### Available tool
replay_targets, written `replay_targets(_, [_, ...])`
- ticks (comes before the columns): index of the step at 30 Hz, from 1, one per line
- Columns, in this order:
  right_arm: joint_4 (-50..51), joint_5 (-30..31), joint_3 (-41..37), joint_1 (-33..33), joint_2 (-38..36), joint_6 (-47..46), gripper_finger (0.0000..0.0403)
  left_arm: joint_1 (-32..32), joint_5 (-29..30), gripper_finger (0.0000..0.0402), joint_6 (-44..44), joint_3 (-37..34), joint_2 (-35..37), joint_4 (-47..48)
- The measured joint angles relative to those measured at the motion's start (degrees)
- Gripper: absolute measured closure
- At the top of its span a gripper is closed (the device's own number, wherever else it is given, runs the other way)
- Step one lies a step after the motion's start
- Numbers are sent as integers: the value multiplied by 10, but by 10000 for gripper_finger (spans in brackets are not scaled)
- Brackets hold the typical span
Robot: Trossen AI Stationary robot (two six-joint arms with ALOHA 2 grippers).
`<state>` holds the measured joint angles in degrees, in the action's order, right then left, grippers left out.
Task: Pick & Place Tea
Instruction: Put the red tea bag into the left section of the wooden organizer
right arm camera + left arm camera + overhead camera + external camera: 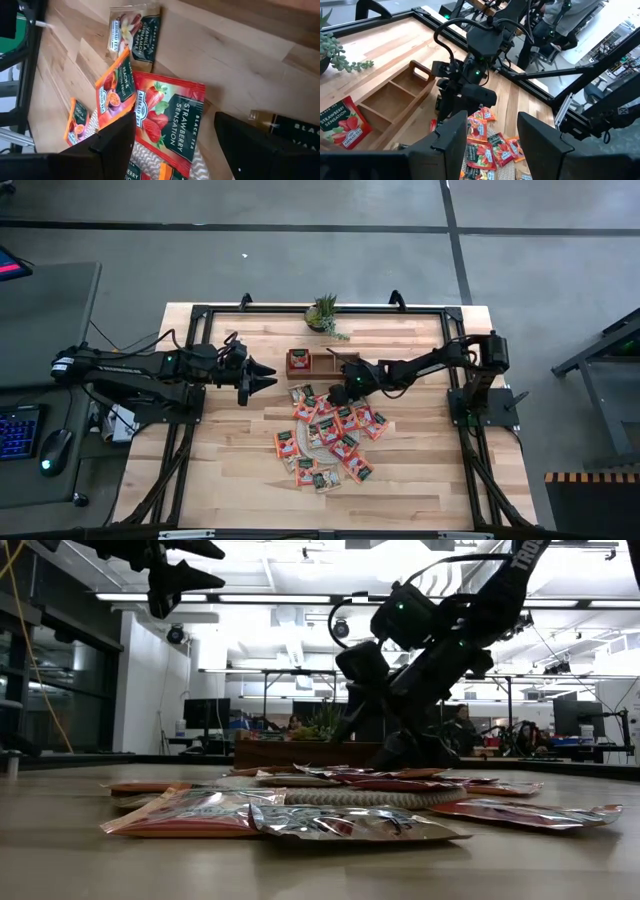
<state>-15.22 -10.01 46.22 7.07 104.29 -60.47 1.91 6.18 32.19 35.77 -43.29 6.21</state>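
The right gripper [337, 394], jaws spread wide and empty, is hanging low over the tea sachets [330, 435] scattered on and around the round mat [355, 797] just before the wooden tray [318, 362], apparently not touching, while the left gripper [268, 374] is waiting raised, parted and empty.

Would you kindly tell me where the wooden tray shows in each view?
High: tray, centre, above the sachets.
Low: brown strip mid-picture, behind them.
Left wrist: left of middle.
Right wrist: cannot tell; perhaps the darker wood, top right.
Landmark: plant beside the tray, in all but right wrist.
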Motion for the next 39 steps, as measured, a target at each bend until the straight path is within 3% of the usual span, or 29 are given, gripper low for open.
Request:
replay_targets(8, [1,-7,0,0,0,-8,160,0,-1,229,-9,0,0,0])
replay_targets(33, [4,6,-1,2,0,-10,388,0,-1,229,-9,0,0,17])
replay_targets(39, [4,6,-1,2,0,-10,401,0,-1,229,-10,0,0,16])
